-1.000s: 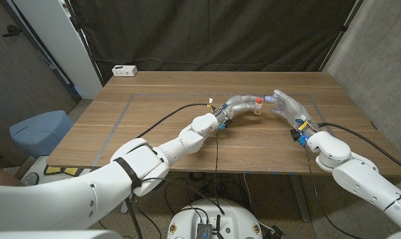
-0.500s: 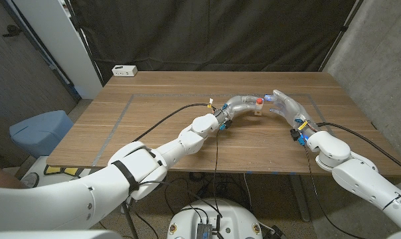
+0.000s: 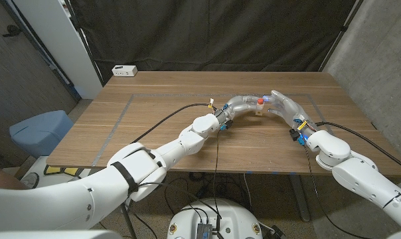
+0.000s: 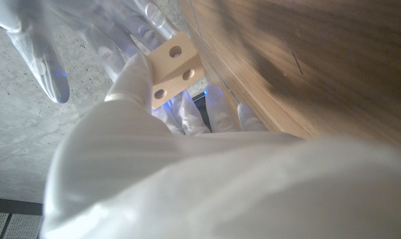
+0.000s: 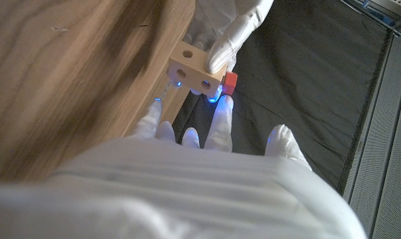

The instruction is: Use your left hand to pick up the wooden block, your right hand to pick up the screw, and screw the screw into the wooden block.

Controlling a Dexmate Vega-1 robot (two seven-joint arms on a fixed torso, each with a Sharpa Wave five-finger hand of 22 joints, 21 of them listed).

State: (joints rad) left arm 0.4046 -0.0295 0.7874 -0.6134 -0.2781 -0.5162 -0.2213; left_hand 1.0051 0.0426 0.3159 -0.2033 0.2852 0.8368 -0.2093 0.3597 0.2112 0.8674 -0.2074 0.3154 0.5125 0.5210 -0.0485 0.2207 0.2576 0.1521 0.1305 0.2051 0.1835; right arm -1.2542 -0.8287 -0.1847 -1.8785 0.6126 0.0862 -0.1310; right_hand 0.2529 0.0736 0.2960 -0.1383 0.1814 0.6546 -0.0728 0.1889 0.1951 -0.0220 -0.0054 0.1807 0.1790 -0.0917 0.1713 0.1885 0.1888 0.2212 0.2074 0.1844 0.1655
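Note:
My left hand (image 3: pixel 241 104) grips a small pale wooden block (image 3: pixel 258 111) just above the table's middle, with the red-headed screw (image 3: pixel 260 101) standing out of its top. In the left wrist view the block (image 4: pixel 176 69) shows three round holes beyond my left hand (image 4: pixel 131 106). My right hand (image 3: pixel 284 105) reaches in from the right, fingers spread. In the right wrist view its fingertips (image 5: pixel 222 106) come up against the block (image 5: pixel 190 73) and the red screw head (image 5: pixel 230 81), its thumb apart; a finger of the left hand (image 5: pixel 235 34) lies over the block.
The wooden table (image 3: pixel 160 113) carries grey tape lines at the left. A white box (image 3: pixel 124 70) sits at the far left corner. Black cables run along both forearms. A blue bin (image 3: pixel 40 131) stands on the floor, left of the table.
My right hand has edged left toward the block and screw. The left hand and block stay where they were.

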